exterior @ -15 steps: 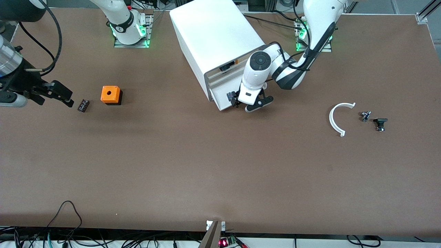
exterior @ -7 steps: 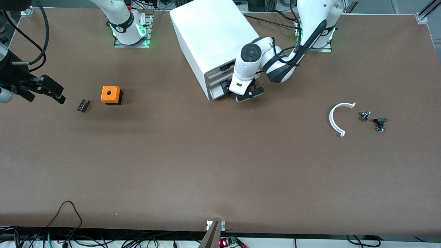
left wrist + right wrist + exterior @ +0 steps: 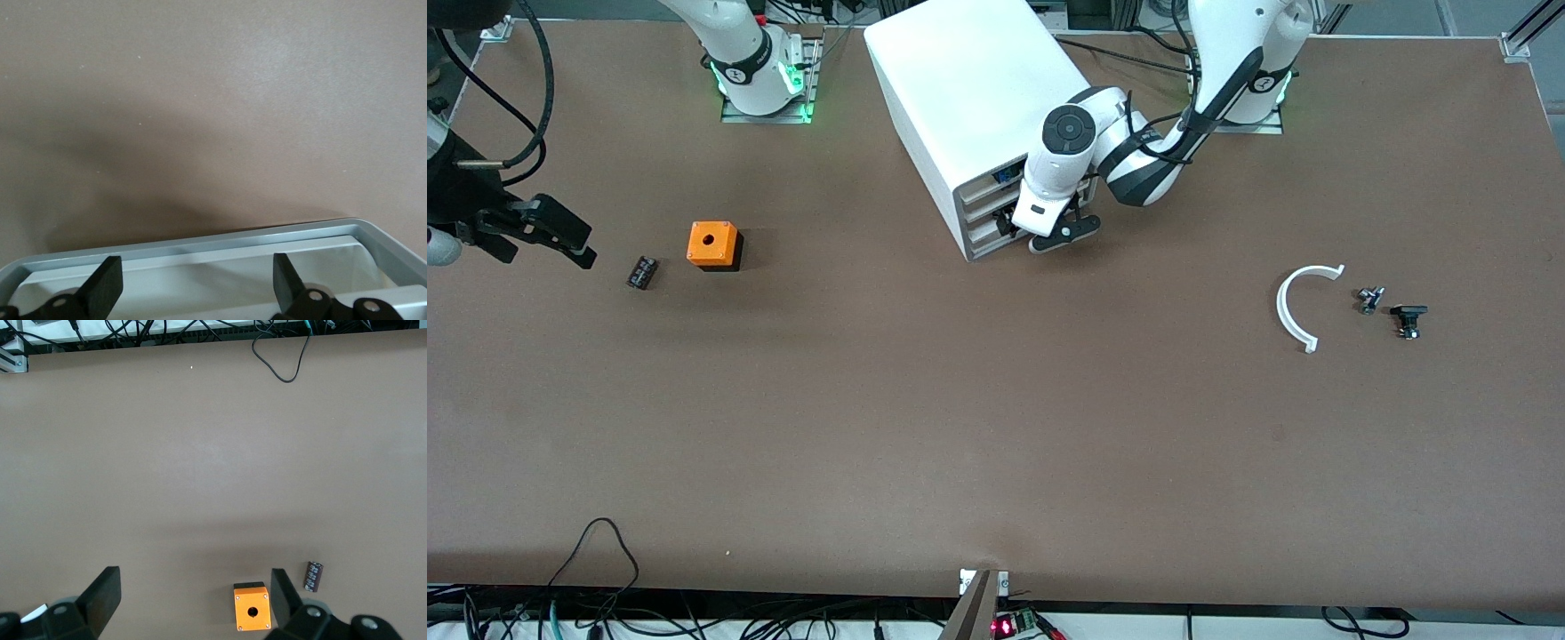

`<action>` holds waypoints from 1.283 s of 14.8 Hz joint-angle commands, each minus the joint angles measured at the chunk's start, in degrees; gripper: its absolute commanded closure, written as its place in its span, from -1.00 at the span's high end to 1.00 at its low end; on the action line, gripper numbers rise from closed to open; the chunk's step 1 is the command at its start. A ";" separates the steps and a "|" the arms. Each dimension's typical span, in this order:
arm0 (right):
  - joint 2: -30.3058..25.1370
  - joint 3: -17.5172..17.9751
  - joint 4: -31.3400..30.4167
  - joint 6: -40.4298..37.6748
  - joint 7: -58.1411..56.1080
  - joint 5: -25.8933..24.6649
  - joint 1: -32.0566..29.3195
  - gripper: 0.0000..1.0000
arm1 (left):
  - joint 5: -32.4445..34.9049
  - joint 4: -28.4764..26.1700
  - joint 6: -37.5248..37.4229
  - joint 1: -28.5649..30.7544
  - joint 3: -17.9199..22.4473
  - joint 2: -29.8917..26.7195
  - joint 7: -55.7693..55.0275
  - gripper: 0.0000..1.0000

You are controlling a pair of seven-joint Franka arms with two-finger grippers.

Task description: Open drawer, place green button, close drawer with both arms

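No writing legible on cabinet (image 3: 969,89) or orange box (image 3: 712,244).

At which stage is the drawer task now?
It looks nearly finished: the drawer sits flush in the cabinet, with the left gripper open at its front. The button is not visible. The right gripper waits open near the orange box.

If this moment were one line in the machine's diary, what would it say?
left gripper: open, at cabinet front, drawer pushed in | right gripper: open, waiting above table | button: not visible
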 commanded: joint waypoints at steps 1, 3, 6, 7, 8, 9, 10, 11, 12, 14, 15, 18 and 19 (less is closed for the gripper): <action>0.72 0.11 1.73 -0.78 -0.41 0.95 -0.25 0.98 | -2.18 -0.38 -2.13 0.61 -1.95 -0.70 0.06 0.98; 0.72 0.11 1.73 -0.69 -0.49 0.95 -0.25 0.98 | -2.19 0.32 -3.62 1.04 -1.95 -0.79 0.49 0.98; 0.72 0.11 1.73 -0.69 -0.49 0.95 -0.25 0.98 | -2.18 3.21 -8.61 3.06 -1.86 -1.93 3.47 0.98; 0.72 0.03 1.73 -0.69 -0.49 0.95 -0.25 0.98 | -2.19 4.53 -11.77 4.03 -1.86 -2.28 4.79 0.98; 0.72 0.03 1.73 -0.78 -0.49 0.95 -0.25 0.98 | -2.19 6.45 -15.28 4.99 -1.95 -2.72 6.11 0.98; 0.72 0.11 1.73 -0.78 -0.49 0.95 -0.25 0.98 | -2.19 8.91 -19.49 5.44 -1.95 -2.81 7.43 0.98; 0.72 0.03 1.73 -0.78 -0.49 0.95 -0.25 0.98 | -2.19 11.72 -23.89 5.53 -1.86 -2.81 8.66 0.98; 0.72 0.03 1.73 -0.69 -0.49 0.95 -0.25 0.98 | -2.19 14.53 -28.46 6.05 -1.77 -2.81 9.63 0.98; 0.72 0.03 1.73 -0.78 -0.49 0.95 -0.25 0.98 | -2.10 17.43 -33.03 6.93 -1.77 -2.81 11.29 0.98; 0.72 0.03 1.73 -0.78 -0.49 0.95 -0.25 0.98 | -1.66 22.80 -41.64 8.77 -1.77 -2.90 17.60 0.98; 0.72 0.03 1.64 -0.78 -0.49 0.95 -0.34 0.98 | -1.48 25.43 -45.43 9.74 -1.51 -2.99 21.46 0.98; 0.72 0.03 1.64 -0.78 -0.49 0.95 -0.34 0.98 | -1.13 32.91 -55.37 14.04 -1.16 -3.34 34.11 0.98; 0.72 0.03 1.64 -0.78 -0.49 0.95 -0.34 0.98 | -1.13 34.76 -57.92 15.71 -1.07 -3.78 38.77 0.98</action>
